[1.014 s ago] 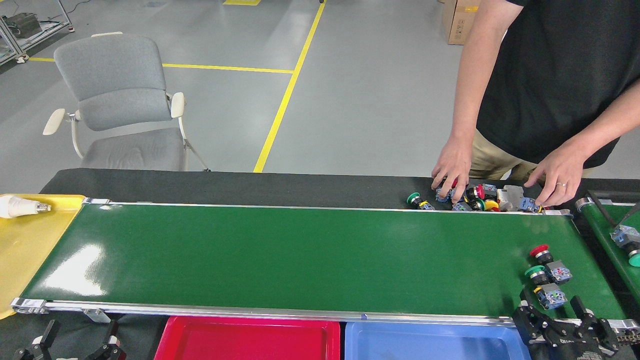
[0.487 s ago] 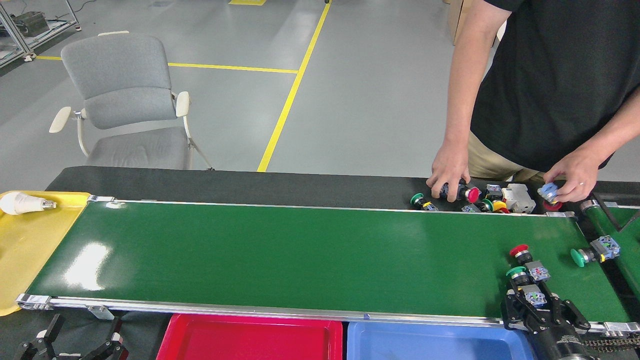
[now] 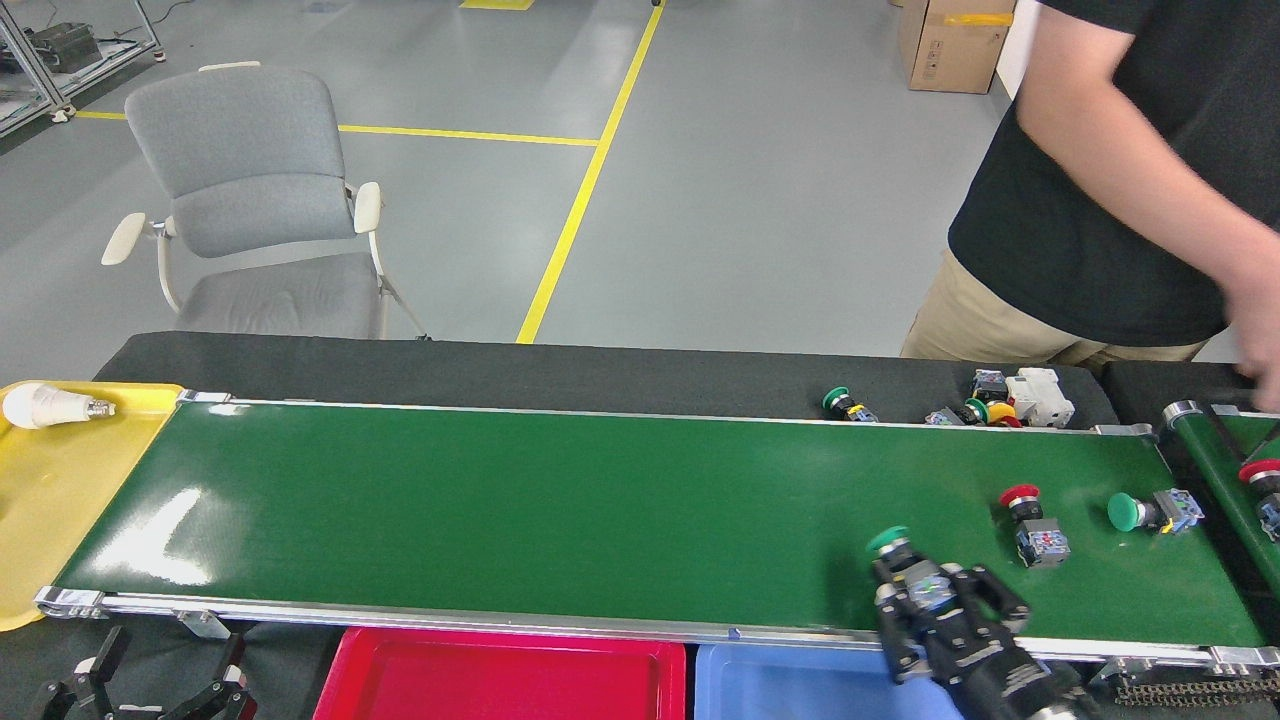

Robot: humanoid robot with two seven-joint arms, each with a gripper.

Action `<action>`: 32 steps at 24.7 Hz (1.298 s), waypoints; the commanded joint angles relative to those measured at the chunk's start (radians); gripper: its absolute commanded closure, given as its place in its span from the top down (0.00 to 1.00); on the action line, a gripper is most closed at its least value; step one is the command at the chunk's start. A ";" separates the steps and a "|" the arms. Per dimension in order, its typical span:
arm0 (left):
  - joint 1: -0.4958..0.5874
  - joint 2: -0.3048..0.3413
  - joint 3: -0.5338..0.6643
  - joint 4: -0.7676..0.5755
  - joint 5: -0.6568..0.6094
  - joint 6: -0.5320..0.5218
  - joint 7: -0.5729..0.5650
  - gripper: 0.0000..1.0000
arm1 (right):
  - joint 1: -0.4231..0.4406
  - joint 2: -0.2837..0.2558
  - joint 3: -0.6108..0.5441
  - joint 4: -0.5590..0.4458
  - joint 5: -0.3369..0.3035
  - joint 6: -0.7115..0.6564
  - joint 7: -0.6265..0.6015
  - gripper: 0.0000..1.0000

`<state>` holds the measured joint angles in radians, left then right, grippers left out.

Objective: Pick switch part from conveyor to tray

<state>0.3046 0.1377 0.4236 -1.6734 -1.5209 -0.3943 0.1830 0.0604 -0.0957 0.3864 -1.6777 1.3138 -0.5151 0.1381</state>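
The conveyor [image 3: 560,500] is a long glossy dark-green belt in a silver frame. My right gripper [image 3: 932,592] comes in from the bottom right and is shut on a green-capped switch part [image 3: 890,542], held near the belt's front edge, just above the blue tray [image 3: 800,685]. A red-capped switch part [image 3: 1030,520] and another green-capped one [image 3: 1150,510] lie on the belt to the right. A red tray [image 3: 500,680] sits beside the blue one. My left gripper [image 3: 155,680] rests low at the bottom left, open.
A yellow tray [image 3: 60,490] holding a light bulb [image 3: 45,405] lies at the belt's left end. Loose switch parts [image 3: 1000,400] sit on the black table behind. A narrower belt [image 3: 1225,470] runs at the right. A person [image 3: 1120,170] stands behind it, hand blurred.
My right gripper closed on the green-capped switch part and carried it left along the front edge. The other parts rode left on the belt. The person's hands left the pile.
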 commanded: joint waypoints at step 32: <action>-0.056 0.013 -0.037 0.020 -0.002 -0.038 -0.002 1.00 | 0.030 0.182 -0.543 0.033 0.108 0.316 0.020 0.97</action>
<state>0.2540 0.1397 0.3847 -1.6445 -1.5210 -0.4286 0.1767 0.1150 0.0991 -0.1870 -1.6498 1.4195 -0.2545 0.1489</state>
